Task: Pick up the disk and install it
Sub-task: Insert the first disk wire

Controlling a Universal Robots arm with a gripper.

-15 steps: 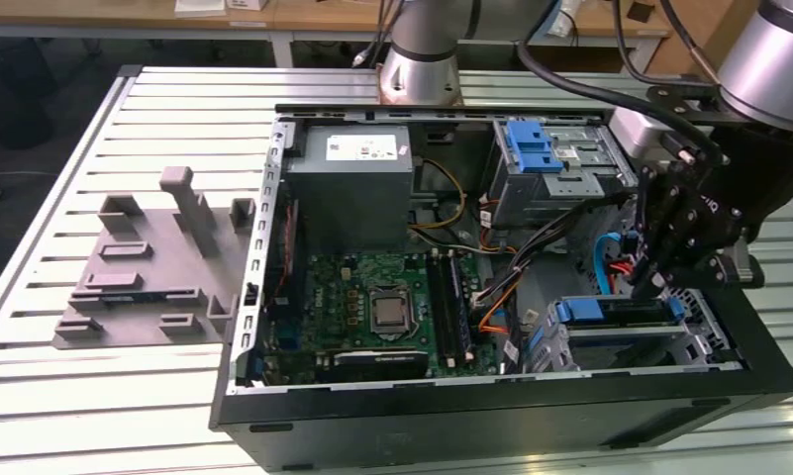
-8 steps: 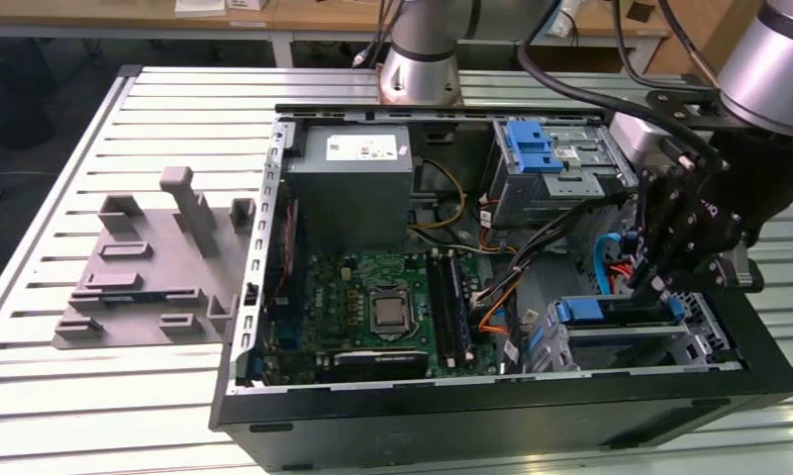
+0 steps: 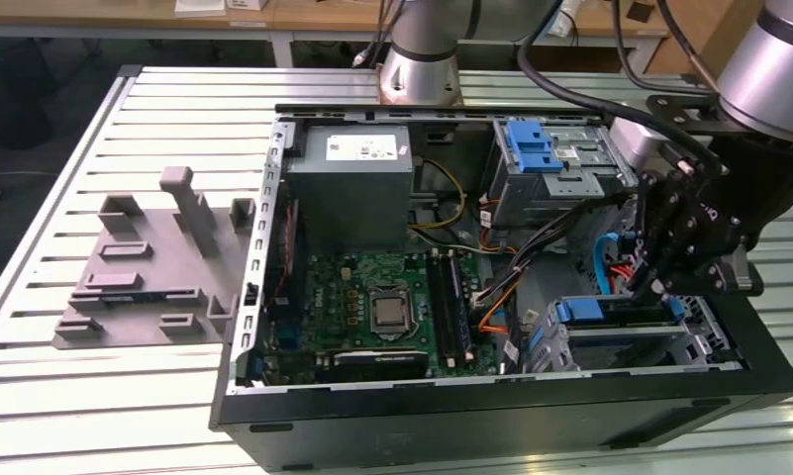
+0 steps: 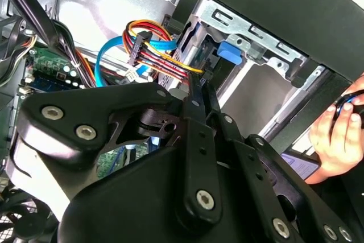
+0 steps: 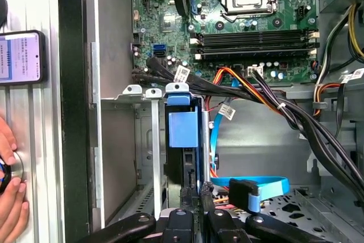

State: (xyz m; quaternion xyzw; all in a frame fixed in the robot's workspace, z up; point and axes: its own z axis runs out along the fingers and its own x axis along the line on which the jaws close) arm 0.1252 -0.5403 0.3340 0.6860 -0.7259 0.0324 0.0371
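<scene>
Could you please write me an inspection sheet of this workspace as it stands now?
Surface: slatted metal table, open computer case lying on it.
Job's things: the disk, blue-bracketed, sits upright in the drive cage in the first wrist view.
Clutter: grey fixture plate beside the case; phone on the table.
Grippers: gripper right at the disk's edge.
Cables: blue data cable and coloured power leads loose nearby.
Surroundings: a person's hand near the case.
</scene>
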